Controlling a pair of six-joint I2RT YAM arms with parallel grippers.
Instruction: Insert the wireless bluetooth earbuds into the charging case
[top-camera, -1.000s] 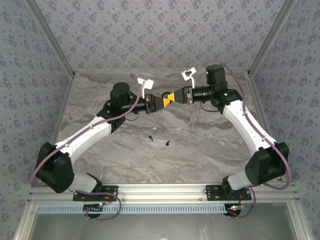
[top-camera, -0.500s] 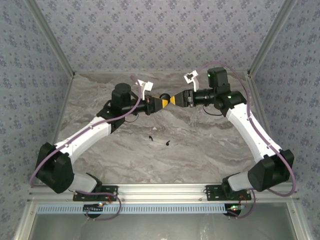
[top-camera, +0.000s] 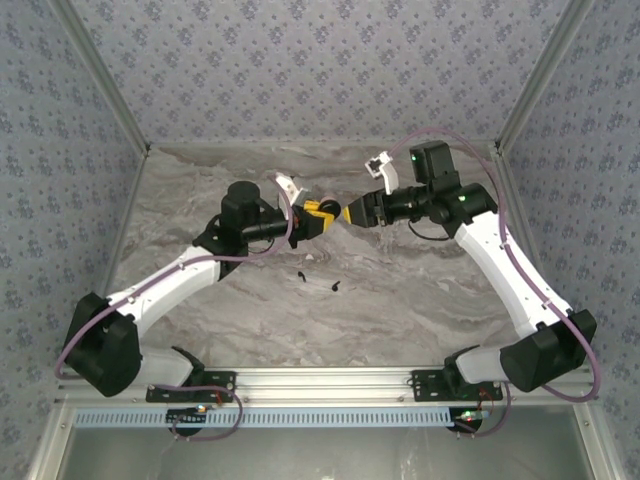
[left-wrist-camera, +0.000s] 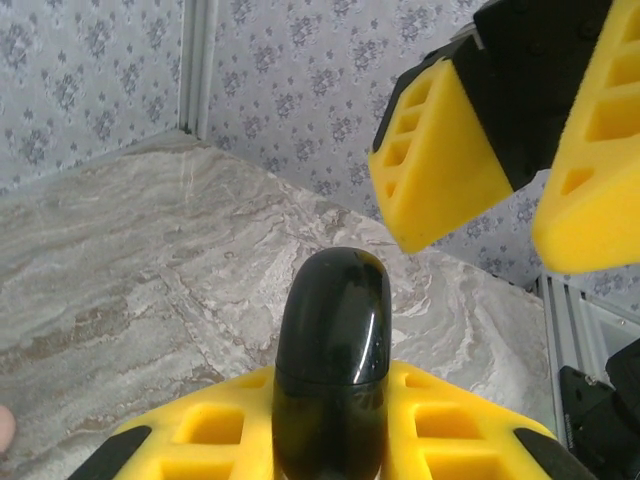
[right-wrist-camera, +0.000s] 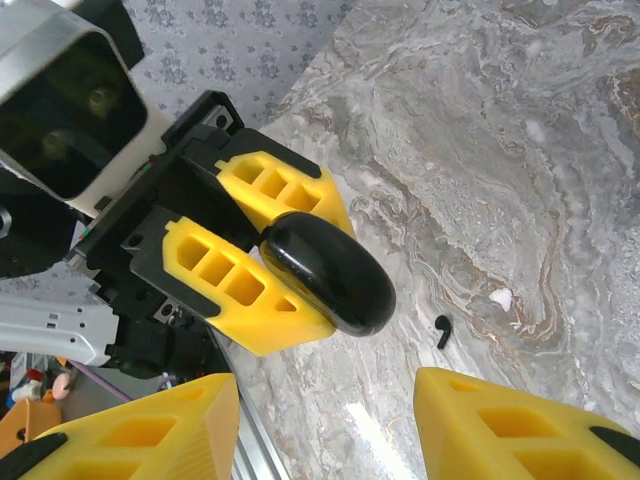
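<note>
The left claw (top-camera: 318, 213) grips the black charging case (right-wrist-camera: 328, 270) above the bench (top-camera: 430, 300). The right claw (top-camera: 352, 213) gapes open just right of it. A black earbud (top-camera: 300, 275) and a second earbud (top-camera: 336, 289) lie on the bench nearer the arm bases.

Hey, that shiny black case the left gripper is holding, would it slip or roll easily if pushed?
Probably slippery: the charging case has a glossy, rounded shell with reflections. It looks rigid, undented between the yellow pads of the left gripper. Set down, its domed end could let it tip or roll.
</note>
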